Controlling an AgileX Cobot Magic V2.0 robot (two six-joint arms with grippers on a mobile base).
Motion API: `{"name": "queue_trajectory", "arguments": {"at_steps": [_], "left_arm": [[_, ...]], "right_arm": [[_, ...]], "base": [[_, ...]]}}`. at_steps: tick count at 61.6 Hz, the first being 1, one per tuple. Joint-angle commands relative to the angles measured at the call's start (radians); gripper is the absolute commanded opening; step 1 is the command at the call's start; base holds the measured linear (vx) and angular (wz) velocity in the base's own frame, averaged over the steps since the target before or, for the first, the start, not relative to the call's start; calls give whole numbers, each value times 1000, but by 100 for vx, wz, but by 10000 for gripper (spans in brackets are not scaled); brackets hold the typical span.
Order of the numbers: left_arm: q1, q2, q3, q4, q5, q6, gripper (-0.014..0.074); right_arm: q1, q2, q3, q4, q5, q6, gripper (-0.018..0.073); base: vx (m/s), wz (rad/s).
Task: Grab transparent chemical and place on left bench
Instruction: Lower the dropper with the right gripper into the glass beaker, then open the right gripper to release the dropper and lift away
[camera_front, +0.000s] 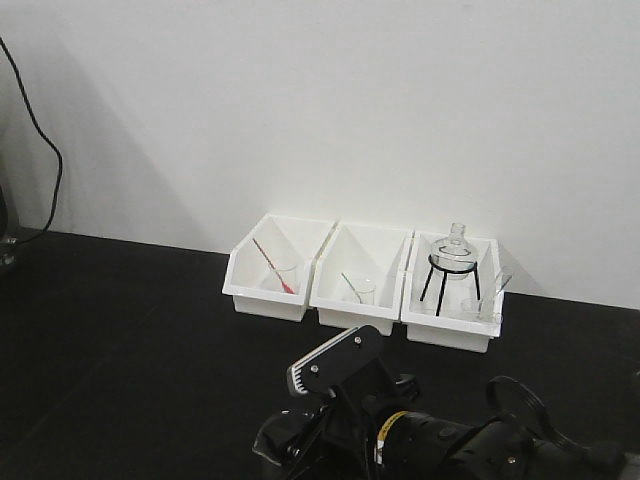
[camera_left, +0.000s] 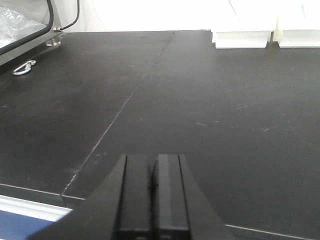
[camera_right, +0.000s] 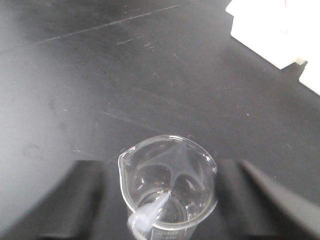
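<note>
The transparent chemical (camera_right: 192, 172) is a clear glass beaker with a pour spout and a white piece leaning inside. It sits between the fingers of my right gripper (camera_right: 167, 165), which presses on both its sides, just over the left bench (camera_right: 125, 75). In the front view the beaker is low near the middle, in my dark right gripper. My left gripper (camera_left: 154, 162) is shut and empty, low over the black benchtop (camera_left: 210, 100) near its front edge.
Three white bins (camera_front: 355, 280) stand in a row against the white wall. The left one holds a small beaker with a red rod (camera_front: 280, 272), the right one a round flask on a black tripod (camera_front: 455, 252). A metal-framed case (camera_left: 22, 27) stands at far left.
</note>
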Motion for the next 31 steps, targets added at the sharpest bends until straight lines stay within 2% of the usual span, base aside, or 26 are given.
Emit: {"name": "queue_trajectory", "arguments": {"at_steps": [1,12,23,31], "left_arm": [[-2,-19,16,-1,-78,-8,-3],[-2,-19,16,-1,-78,-8,-3],[-2,-19,16,-1,-78,-8,-3],[-2,-19,16,-1,-78,-8,-3]], "right_arm": [[4,-91,-36,5,-4,15,615],[14,-303,-36,9,287,13,576],[14,-494,-36,11,454,13,549],[13,-589,-36,11,520,13,540]], "base": [[0,0],[0,0],[0,0],[0,0]]}}
